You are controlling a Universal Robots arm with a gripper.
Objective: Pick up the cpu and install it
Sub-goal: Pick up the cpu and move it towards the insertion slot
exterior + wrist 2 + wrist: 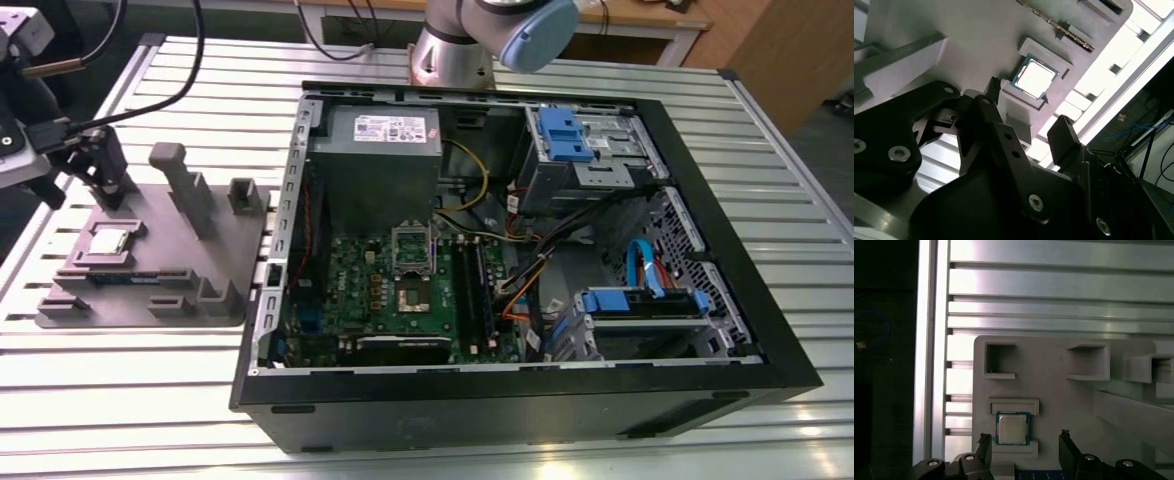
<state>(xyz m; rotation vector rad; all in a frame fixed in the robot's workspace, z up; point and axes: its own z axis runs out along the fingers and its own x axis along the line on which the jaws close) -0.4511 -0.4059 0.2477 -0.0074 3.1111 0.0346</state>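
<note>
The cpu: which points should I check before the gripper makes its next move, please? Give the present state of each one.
1. cpu lies flat in its pocket of the gray holder: ok.
2. gripper open, holding nothing: ok.
3. Fingertips apart from the cpu: ok.
4. cpu centred between the fingertips: cannot tell; it looks nearer one.
5. Computer case open on top: ok.
6. Socket on the motherboard free: cannot tell.

No words or numbers can be read. A white label (387, 127) sits on the gray power supply box (378, 190) inside the open computer case (534, 395); its print is too small to make out.
</note>
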